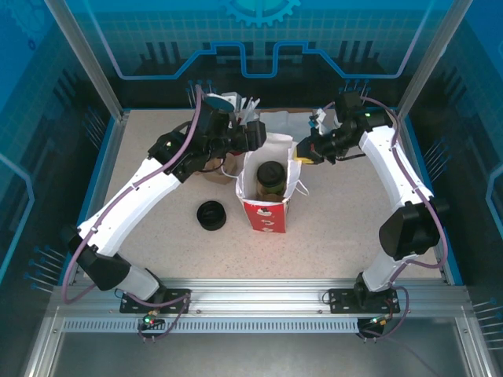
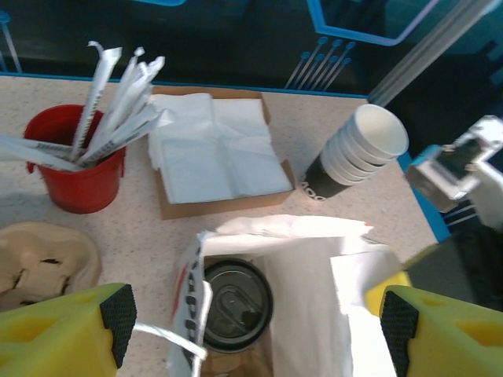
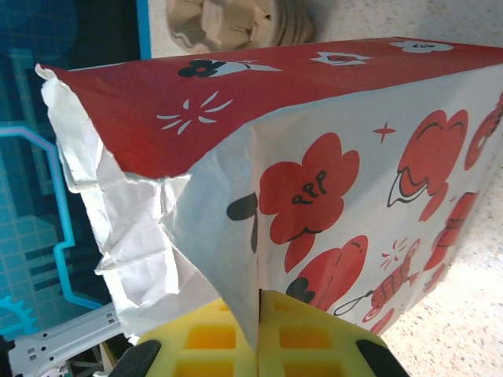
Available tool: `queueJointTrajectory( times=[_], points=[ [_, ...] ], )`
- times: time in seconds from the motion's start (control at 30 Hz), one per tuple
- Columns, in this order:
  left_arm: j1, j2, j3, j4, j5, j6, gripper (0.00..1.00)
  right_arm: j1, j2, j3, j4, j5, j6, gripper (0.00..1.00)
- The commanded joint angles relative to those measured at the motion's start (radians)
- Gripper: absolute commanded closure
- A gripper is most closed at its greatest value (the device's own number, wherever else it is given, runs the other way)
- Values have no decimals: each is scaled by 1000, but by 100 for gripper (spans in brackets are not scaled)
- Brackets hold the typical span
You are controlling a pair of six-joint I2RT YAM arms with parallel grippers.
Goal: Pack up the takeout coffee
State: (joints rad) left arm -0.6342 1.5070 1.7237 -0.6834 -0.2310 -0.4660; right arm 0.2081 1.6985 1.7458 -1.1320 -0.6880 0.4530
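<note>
The takeout coffee (image 1: 271,177) sits inside the red-and-white paper bag (image 1: 266,214), which stands upright with its mouth open at the centre of the tabletop (image 1: 346,228). In the left wrist view its round black lid shows down in the opening, toward the lower left.

The left end effector (image 2: 255,318) hovers over the bag's mouth with its jaws spread wide, gripping nothing. Its yellow fingers (image 2: 71,330) sit at the bottom corners of that view, one on each side of the bag.

The right end effector (image 3: 258,334) is closed on the bag — it pinches a fold of paper near the torn white rim, at what looks like the bag's right-hand edge in the overhead view.

A low black ring (image 1: 211,215) lies on the tabletop to the lower left of the bag, apart from it. Beyond the bag, in the upper part of the left wrist view, are three things — a red cup (image 2: 75,173) of wrapped straws (image 2: 118,94), white napkins (image 2: 212,145) in a cardboard tray (image 2: 169,208), and a stack of lidless cups (image 2: 357,157).
</note>
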Motion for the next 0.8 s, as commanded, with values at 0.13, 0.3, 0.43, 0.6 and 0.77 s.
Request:
queueJointTrajectory(
  times=[0.13, 0.3, 0.43, 0.6, 0.77],
  points=[
    [93, -18, -34, -19, -25, -38, 17, -11, 38, 0, 53, -85, -45, 91],
    [146, -12, -39, -32, -30, -64, 17, -11, 50, -25, 57, -99, -55, 89],
    [179, 12, -30, -40, -9, -67, 17, -11, 59, -38, 67, -119, -68, 88],
    [196, 35, -18, -47, -4, -58, 16, -5, 80, -44, 71, -143, -79, 87],
    [220, 45, -17, -44, 5, -55, 16, 3, 89, -57, 97, -164, -79, 86]
  ],
)
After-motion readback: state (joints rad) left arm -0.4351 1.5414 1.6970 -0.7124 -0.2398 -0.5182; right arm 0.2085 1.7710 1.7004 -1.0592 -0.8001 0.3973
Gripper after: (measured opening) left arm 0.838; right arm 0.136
